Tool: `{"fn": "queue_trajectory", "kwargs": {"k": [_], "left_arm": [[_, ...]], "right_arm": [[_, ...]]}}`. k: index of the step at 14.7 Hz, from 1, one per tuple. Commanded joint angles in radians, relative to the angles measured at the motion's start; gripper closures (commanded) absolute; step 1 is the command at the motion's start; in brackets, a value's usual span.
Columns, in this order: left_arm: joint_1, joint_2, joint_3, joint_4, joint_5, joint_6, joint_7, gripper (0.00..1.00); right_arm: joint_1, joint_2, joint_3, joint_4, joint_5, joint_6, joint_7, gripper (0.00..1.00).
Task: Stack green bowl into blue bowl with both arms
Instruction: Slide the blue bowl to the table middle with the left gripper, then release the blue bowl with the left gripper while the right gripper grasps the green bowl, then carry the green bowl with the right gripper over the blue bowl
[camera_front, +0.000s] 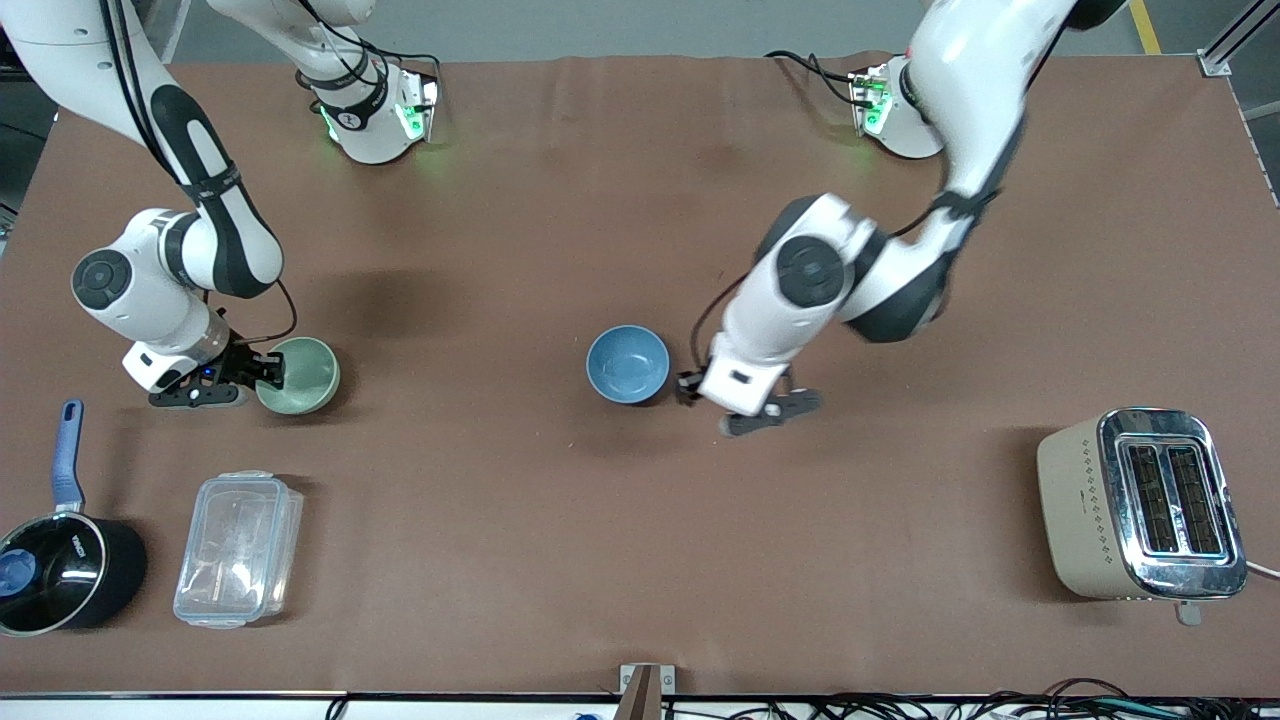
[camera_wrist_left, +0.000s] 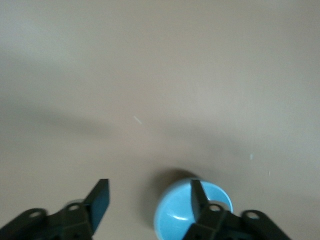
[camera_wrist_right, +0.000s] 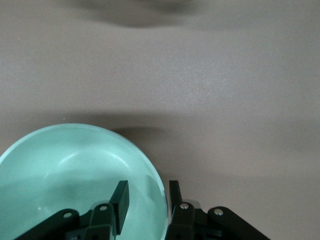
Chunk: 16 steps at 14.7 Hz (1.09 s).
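The green bowl sits on the brown table toward the right arm's end. My right gripper is low at its rim; in the right wrist view one finger is inside the bowl and one outside, half closed, with a gap showing beside the inner finger. The blue bowl sits mid-table. My left gripper is well above it on the side toward the left arm's end. In the left wrist view the gripper is wide open, with one finger over the bowl and the other over bare table.
A beige toaster stands nearer the camera at the left arm's end. A clear plastic container and a black saucepan with a blue handle lie nearer the camera than the green bowl. Bare table lies between the bowls.
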Motion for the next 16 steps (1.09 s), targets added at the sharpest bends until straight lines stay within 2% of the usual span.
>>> {"fn": "queue_trajectory", "kwargs": {"k": [1, 3, 7, 11, 13, 14, 16], "left_arm": [[0.093, -0.173, 0.002, 0.013, 0.088, -0.182, 0.076, 0.0], [0.166, -0.252, 0.002, 0.038, 0.128, -0.29, 0.221, 0.0], [0.327, -0.384, 0.0, 0.039, 0.107, -0.411, 0.693, 0.0], [0.397, -0.457, 0.002, 0.038, 0.045, -0.54, 0.801, 0.0], [0.427, -0.496, 0.008, 0.023, 0.006, -0.549, 0.858, 0.0], [0.42, -0.519, 0.038, -0.005, -0.02, -0.549, 0.866, 0.0], [0.317, -0.59, 0.17, -0.088, -0.097, -0.557, 0.866, 0.0]], "right_arm": [[-0.023, -0.021, 0.012, 0.012, 0.004, -0.038, -0.003, 1.0], [-0.02, -0.03, 0.016, 0.054, 0.008, -0.153, -0.001, 1.0], [-0.001, -0.065, 0.02, 0.126, 0.051, -0.342, 0.009, 1.0], [0.116, -0.157, 0.022, 0.212, 0.151, -0.593, 0.142, 1.0], [0.24, -0.215, 0.025, 0.224, 0.166, -0.621, 0.308, 1.0], [0.31, -0.224, 0.026, 0.244, 0.166, -0.623, 0.407, 1.0], [0.453, -0.22, 0.026, 0.301, 0.165, -0.615, 0.61, 1.0]]}}
